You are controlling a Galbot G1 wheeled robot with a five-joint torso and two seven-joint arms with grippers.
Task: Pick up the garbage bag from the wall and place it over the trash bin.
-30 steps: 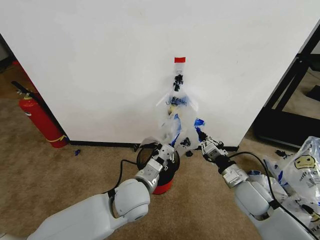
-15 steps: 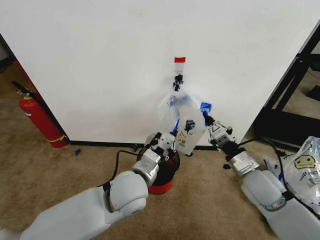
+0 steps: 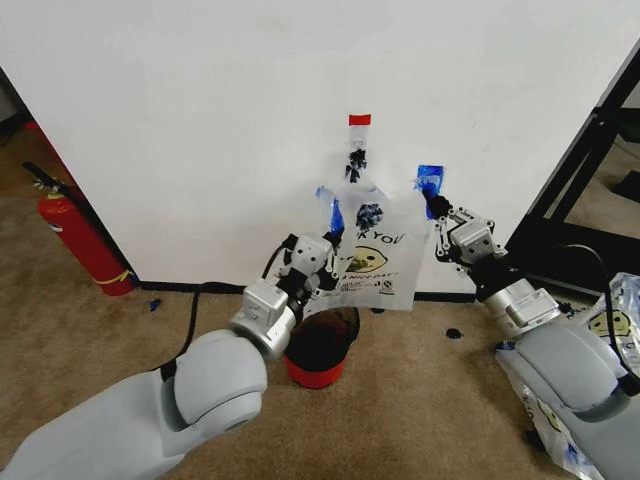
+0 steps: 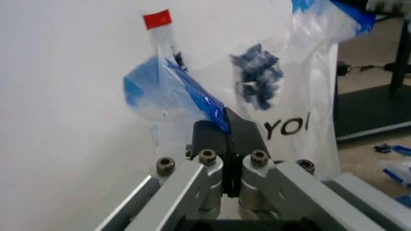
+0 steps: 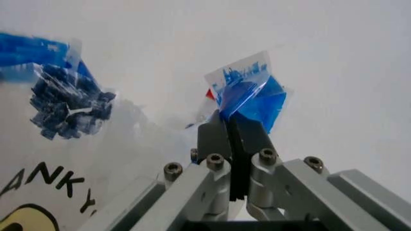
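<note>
The garbage bag (image 3: 372, 260) hangs spread flat against the wall (image 3: 200, 120), its smiley face and black lettering facing outward, directly above and just behind the trash bin (image 3: 320, 347) on the carpet. It sits below the red tape mark (image 3: 359, 120) and the black hook (image 3: 356, 158); whether any part is hooked on cannot be told. The left gripper (image 3: 322, 243) is clamped on the bag's upper corner on the robot's left, and the left wrist view shows its pads closed together with blue-edged film (image 4: 192, 96) pinched between them. The right gripper (image 3: 437, 210) is likewise closed on the opposite upper corner, with a blue tuft of plastic (image 5: 247, 94) sticking out above its closed pads. The two grippers stand apart at about the same height, each gripping the bag's top edge, so the bag lies stretched between them. This two-point hold appears intended to pull the mouth wide so it can be drawn over the bin's rim. The bag's lower edge hangs just above the bin's opening, seemingly not touching it. A red fire extinguisher (image 3: 80, 240) stands well apart to the robot's left.
</note>
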